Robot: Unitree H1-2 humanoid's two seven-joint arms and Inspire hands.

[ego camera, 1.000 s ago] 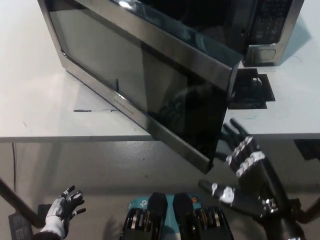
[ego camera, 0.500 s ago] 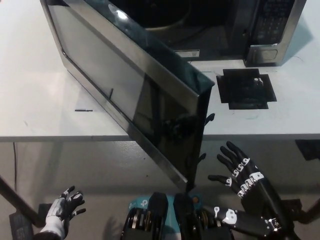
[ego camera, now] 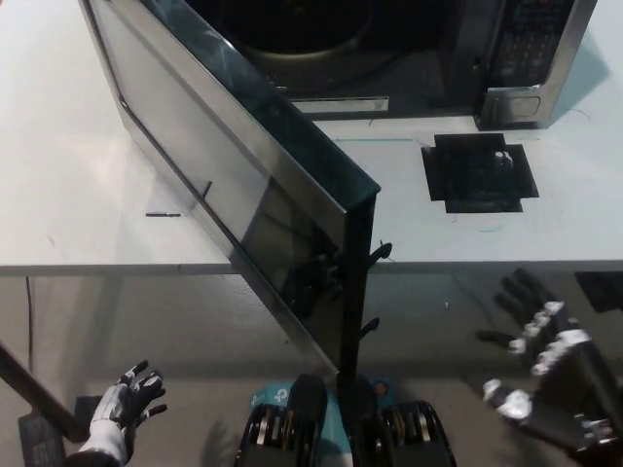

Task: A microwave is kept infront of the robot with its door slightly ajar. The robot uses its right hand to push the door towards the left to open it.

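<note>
Microwave (ego camera: pixel 506 49) sits at the far edge of the white table (ego camera: pixel 58 195), filling the frame from about eleven o'clock round to one o'clock, its dark cavity exposed. Its door (ego camera: pixel 243 185) stands swung well out, running as a long glass-and-steel slab from the hinge side near eleven o'clock down to its free edge near six o'clock, overhanging the table's front edge. Judged from this, the opening step looks largely done: the door is far past ajar and points toward the robot rather than across the cavity. What is left, if anything, seems a final nudge leftward; that would call for the hand to travel toward nine o'clock and meet the inner face near the free edge with a flat, gentle push, so the door does not slam against its stop. A black square mat (ego camera: pixel 479 171) lies on the table at about two o'clock, beside the oven. Right hand (ego camera: pixel 540 365) hangs at about four o'clock, below the table edge, fingers spread and holding nothing, well apart from the door's free edge. Left hand (ego camera: pixel 125 401) rests at seven o'clock, fingers splayed, idle.
</note>
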